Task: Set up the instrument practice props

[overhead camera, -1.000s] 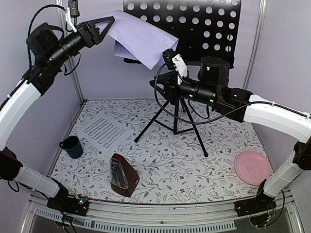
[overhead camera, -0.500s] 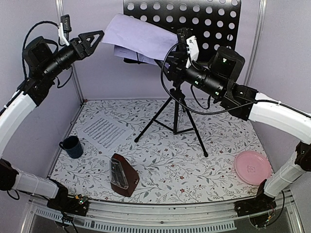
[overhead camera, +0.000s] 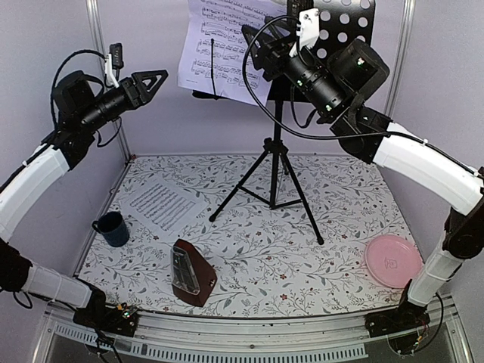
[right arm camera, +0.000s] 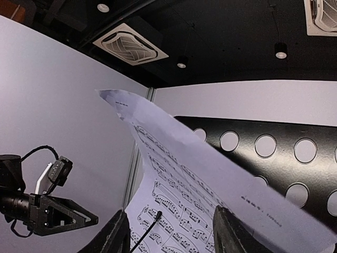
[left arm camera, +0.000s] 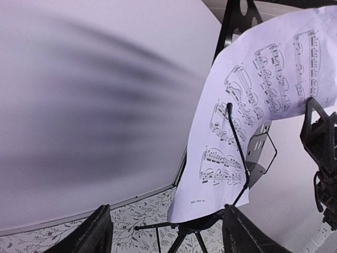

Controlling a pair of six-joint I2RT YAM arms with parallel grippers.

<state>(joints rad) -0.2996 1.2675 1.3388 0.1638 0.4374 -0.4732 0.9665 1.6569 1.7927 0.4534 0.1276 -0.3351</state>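
Observation:
The black tripod music stand (overhead camera: 274,174) stands at the back, its perforated desk (overhead camera: 344,30) at the top. One sheet of music (overhead camera: 219,45) stands against the desk, bowed, also in the left wrist view (left arm camera: 253,121) and the right wrist view (right arm camera: 179,179). The second sheet (overhead camera: 161,206) lies flat on the table at the left. The dark-red metronome (overhead camera: 190,272) stands at the front. My right gripper (overhead camera: 261,45) is open right at the upright sheet (right arm camera: 174,234). My left gripper (overhead camera: 155,79) is open and empty, left of the sheet (left arm camera: 166,237).
A dark blue mug (overhead camera: 113,228) stands at the left edge of the floral table cover. A pink plate (overhead camera: 393,259) lies at the front right. The tripod legs spread over the middle back. Grey walls close the left, back and right sides.
The sheet swung from drooping flat to upright against the desk. My right gripper rose to the desk with it. My left gripper moved down and closed a little.

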